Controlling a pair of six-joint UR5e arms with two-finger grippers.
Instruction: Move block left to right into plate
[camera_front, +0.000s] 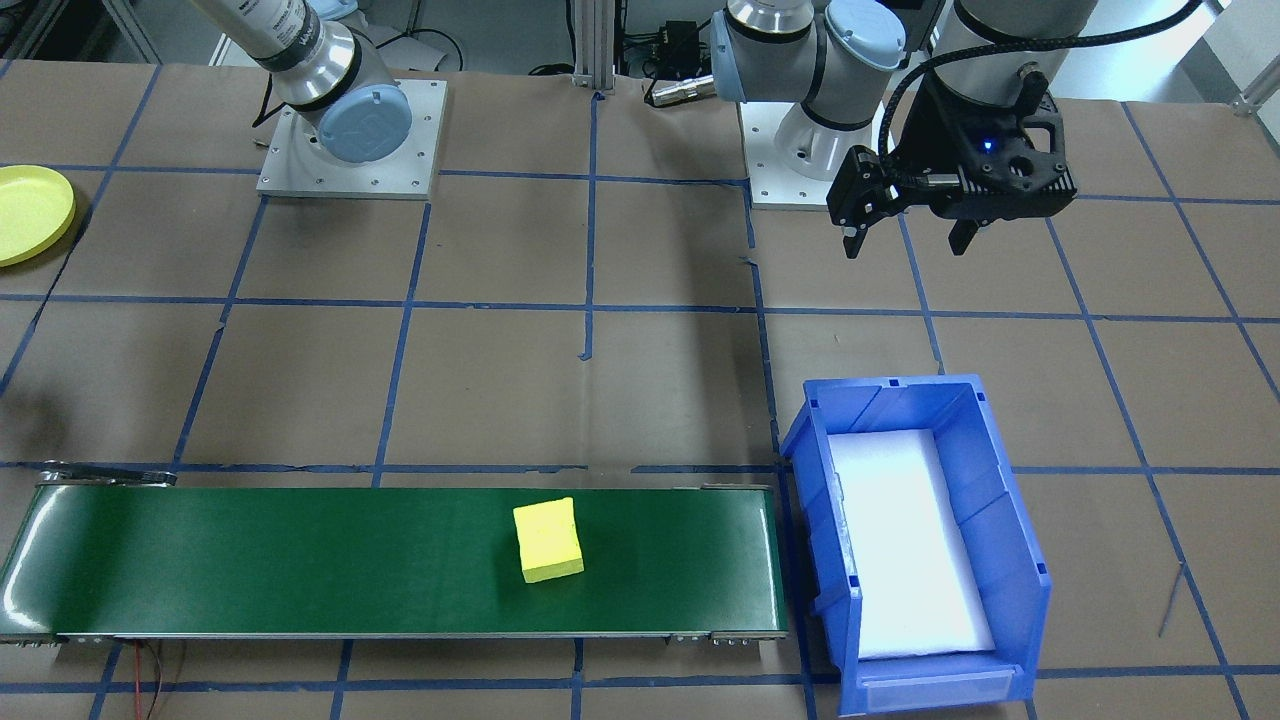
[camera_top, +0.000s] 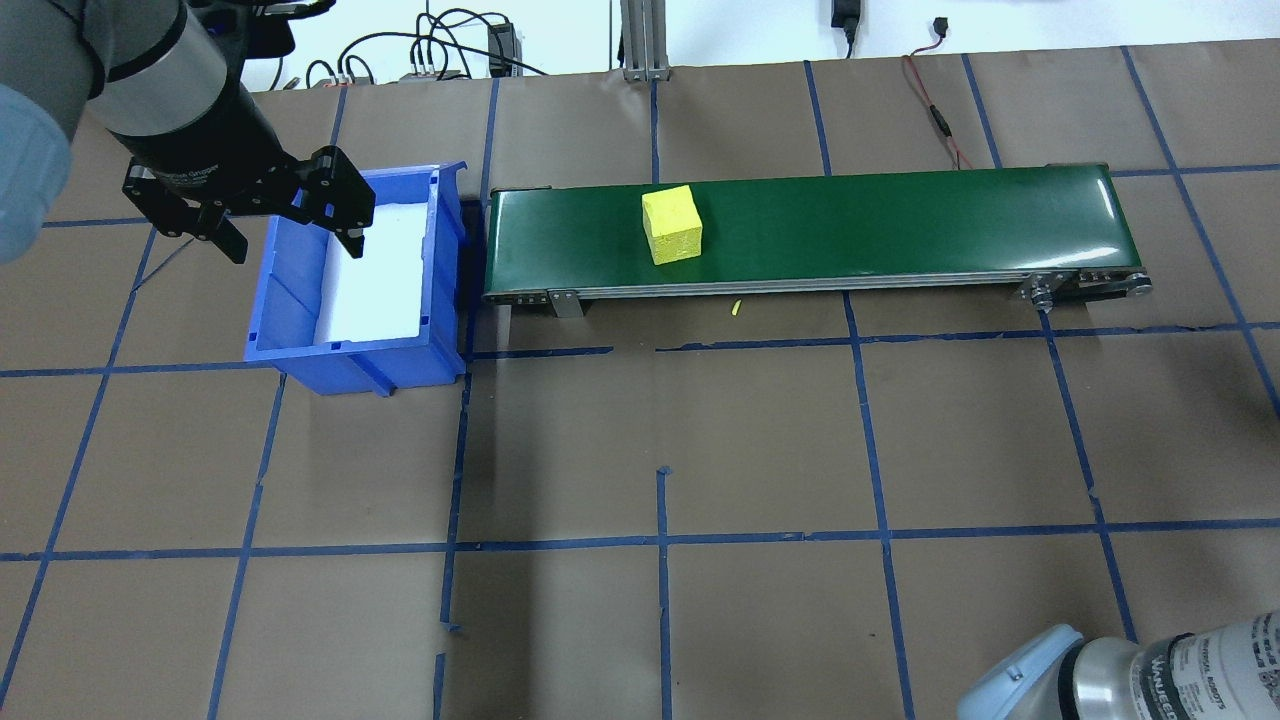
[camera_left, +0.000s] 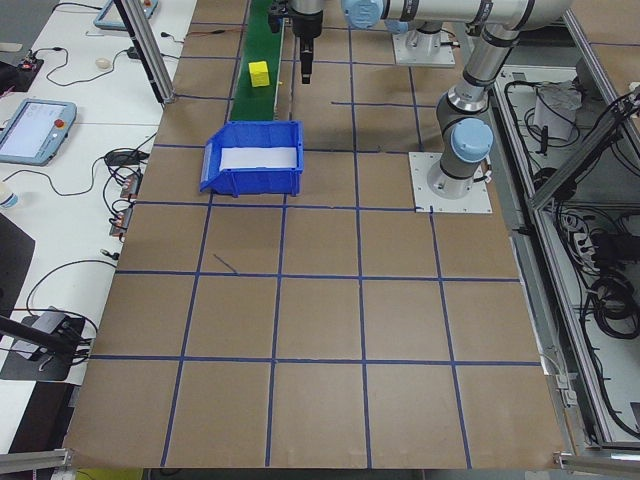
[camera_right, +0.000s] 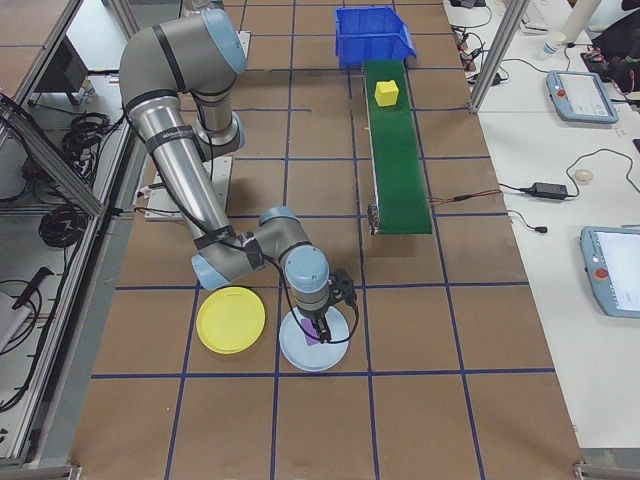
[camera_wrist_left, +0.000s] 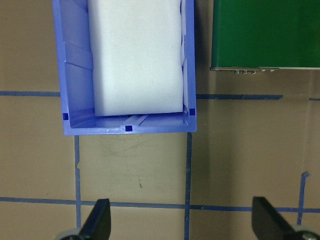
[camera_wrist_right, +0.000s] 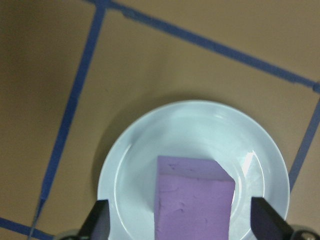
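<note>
A yellow block (camera_front: 548, 540) (camera_top: 671, 224) lies on the green conveyor belt (camera_front: 300, 560), toward the end nearest the blue bin. The bright-yellow plate (camera_front: 30, 210) (camera_right: 231, 320) sits empty on the table at the robot's right. Beside it is a pale blue plate (camera_right: 300, 352) (camera_wrist_right: 190, 130) with a purple block (camera_wrist_right: 195, 200) lying in it. My right gripper (camera_wrist_right: 182, 225) (camera_right: 320, 325) hovers open over that block, with both fingers clear of its sides. My left gripper (camera_front: 905, 240) (camera_top: 295, 243) (camera_wrist_left: 182, 225) hangs open and empty above the table by the bin.
The blue bin (camera_front: 990, 480) (camera_top: 290, 290) (camera_wrist_left: 75, 75), lined with white foam, stands at the belt's end on the robot's left. Blue tape lines grid the brown table. A red cable (camera_top: 935, 110) runs behind the belt.
</note>
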